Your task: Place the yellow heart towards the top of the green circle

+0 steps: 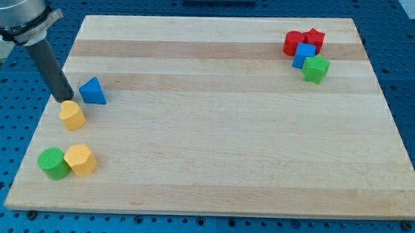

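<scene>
Table (pixel 214 130): pale wood on blue perforated base.
Yellow heart (pixel 72 116): heading unclear, above green circle (pixel 53 162).
My tip (pixel 65 99): plain rod tool, grasping nothing, touching heart's top.

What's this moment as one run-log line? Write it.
my tip: touching top of upper yellow block | green circle: below, beside second yellow block | blue triangle: right of tip

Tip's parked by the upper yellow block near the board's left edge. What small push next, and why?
Probably a short push toward the view's bottom, angled slightly left. My tip sits just above the yellow heart, beside the blue triangle. The green circle lies below the heart and a little left, touching another yellow block, so stop well short of them.
</scene>
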Controlling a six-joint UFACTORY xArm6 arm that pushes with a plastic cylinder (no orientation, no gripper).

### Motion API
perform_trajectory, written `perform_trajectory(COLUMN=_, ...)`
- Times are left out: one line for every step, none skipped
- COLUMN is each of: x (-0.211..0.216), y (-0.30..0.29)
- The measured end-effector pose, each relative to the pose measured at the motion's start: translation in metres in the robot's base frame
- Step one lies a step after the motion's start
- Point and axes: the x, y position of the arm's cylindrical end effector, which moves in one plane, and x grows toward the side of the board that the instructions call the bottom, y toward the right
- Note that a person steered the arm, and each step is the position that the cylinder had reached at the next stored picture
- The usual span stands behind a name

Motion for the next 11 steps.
perform_trajectory(x=0.0, y=0.005)
perform_trajectory(x=0.0, y=0.012)
perform_trajectory(x=0.001, y=0.013)
perform_trajectory(x=0.011, y=0.013)
perform_trajectory(x=0.045, y=0.01)
perform_trajectory(x=0.045, y=0.01)
perform_trajectory(x=0.078, y=0.005)
perform_trajectory(x=0.079, y=0.005)
perform_trajectory(x=0.107, y=-0.014)
perform_trajectory(x=0.097, y=-0.01)
perform_trajectory(x=0.032, y=-0.002)
